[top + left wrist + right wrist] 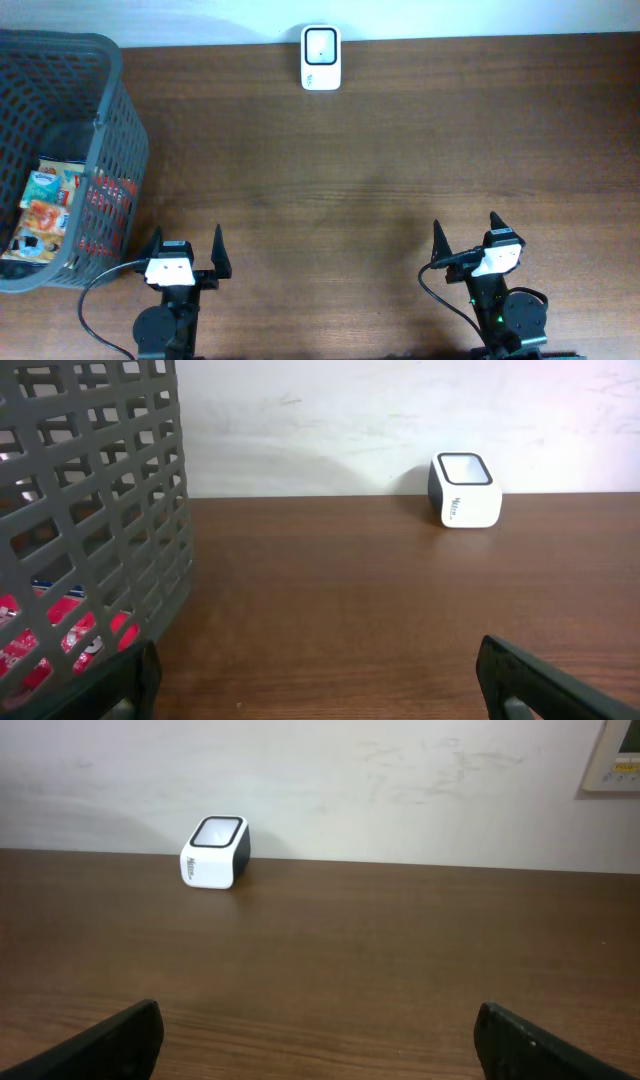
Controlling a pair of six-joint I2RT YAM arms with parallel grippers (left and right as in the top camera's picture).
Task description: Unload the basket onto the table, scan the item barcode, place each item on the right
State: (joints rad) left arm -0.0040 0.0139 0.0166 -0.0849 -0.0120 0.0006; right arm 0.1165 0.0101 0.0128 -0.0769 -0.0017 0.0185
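A white barcode scanner point(321, 58) stands at the table's far edge by the wall; it also shows as the scanner point(465, 490) in the left wrist view and the scanner point(216, 853) in the right wrist view. Colourful packaged items point(48, 205) lie inside a dark grey basket point(100, 120) at the left. My left gripper point(186, 252) sits near the front edge beside the basket, open and empty. Over at the front right, my right gripper point(468, 236) is open with nothing between its fingers.
The basket wall point(90, 530) fills the left of the left wrist view, red packaging showing through its holes. A white wall backs the table. Brown wooden tabletop point(380, 170) stretches between the grippers and the scanner.
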